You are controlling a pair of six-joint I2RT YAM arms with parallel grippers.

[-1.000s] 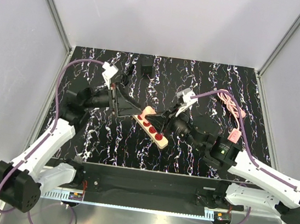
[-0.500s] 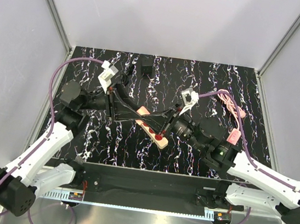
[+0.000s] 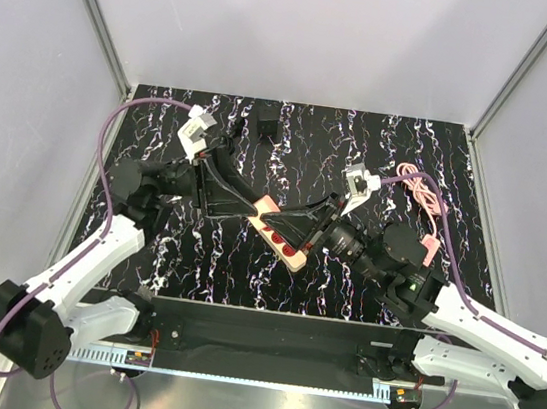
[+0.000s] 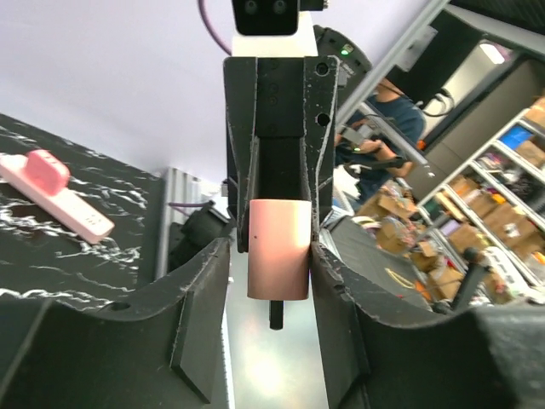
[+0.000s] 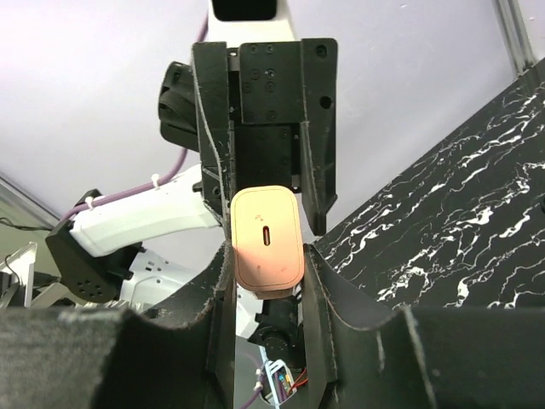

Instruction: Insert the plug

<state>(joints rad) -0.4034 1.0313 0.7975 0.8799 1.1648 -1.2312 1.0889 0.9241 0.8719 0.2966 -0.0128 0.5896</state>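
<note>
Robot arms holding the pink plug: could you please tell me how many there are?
2. The left arm's fingers clamp the pink plug at its left end, and the right arm's fingers clamp its right end; no other arm is in view.

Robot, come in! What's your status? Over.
Left gripper, right gripper: both shut on plug. Plug is held up between them. Nothing blocking it.

1 pwr strip [image 3: 288, 250], 1 plug [image 3: 267, 120], 1 pink cable [image 3: 422, 196]
</note>
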